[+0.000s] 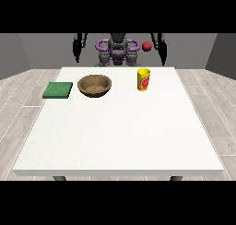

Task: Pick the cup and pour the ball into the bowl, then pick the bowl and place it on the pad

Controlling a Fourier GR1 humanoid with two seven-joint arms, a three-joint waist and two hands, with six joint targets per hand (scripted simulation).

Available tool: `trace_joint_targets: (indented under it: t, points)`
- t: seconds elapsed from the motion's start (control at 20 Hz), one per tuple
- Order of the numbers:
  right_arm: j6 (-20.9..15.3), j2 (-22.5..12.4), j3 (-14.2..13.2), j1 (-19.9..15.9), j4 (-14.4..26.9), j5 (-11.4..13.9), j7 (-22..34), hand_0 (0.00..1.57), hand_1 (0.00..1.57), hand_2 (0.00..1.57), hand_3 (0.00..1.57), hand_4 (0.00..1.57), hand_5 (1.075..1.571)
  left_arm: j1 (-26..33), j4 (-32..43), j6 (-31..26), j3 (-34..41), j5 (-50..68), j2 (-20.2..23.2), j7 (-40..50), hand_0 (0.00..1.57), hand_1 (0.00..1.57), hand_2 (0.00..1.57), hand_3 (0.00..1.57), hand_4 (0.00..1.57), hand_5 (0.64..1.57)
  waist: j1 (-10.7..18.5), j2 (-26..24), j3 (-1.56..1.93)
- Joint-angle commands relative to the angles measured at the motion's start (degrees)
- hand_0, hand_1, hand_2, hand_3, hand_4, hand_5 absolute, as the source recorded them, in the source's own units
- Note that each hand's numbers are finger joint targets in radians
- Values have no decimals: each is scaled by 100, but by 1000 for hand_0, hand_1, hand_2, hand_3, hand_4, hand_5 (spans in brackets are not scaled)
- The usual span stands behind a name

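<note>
Robot hands: both hang at the desk's (115, 136) far edge; finger state unreadable.
Risk: red ball (146, 46) floats above yellow cup (144, 79); it may miss brown wooden bowl (94, 85).

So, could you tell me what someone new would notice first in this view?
Probably the yellow cup standing upright on the white table, with a red ball in the air above it. Left of the cup sits a brown bowl, and further left a green pad lies flat near the table's edge.
</note>
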Motion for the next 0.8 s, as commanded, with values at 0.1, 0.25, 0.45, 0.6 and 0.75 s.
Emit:
trace_joint_targets:
  t: [0.1, 0.25, 0.45, 0.6, 0.75]
  points:
    - [22, -166, -49, -56, -436, -28, 361, 0, 0, 0, 0, 0, 1569, -51, -455, -71, 50, 56, 183, 311, 0, 0, 0, 0, 0, 1557, -16, -1159, 13]
    - [33, -261, -94, -100, -608, -54, 622, 0, 0, 0, 0, 0, 1569, -112, -640, -141, 41, 128, 235, 531, 0, 0, 0, 0, 0, 1557, -84, -1606, -2]
    - [1022, -778, -814, 312, -750, -1323, 833, 0, 0, 0, 0, 0, 1569, -569, -985, -330, 853, 1408, 208, 1113, 0, 0, 0, 0, 0, 1558, -337, -1316, 7]
    - [1385, -1137, -1481, 142, -550, -1815, 428, 0, 0, 0, 0, 0, 1571, -524, -873, -780, 1262, 1773, 517, 595, 0, 0, 0, 0, 0, 1548, -194, -782, 7]
    - [1321, -846, -1196, 183, -622, -1527, 157, 0, 0, 0, 0, 0, 1569, -608, -501, -812, 1389, 1645, 441, -145, 0, 0, 0, 0, 0, 1547, -301, -327, 5]
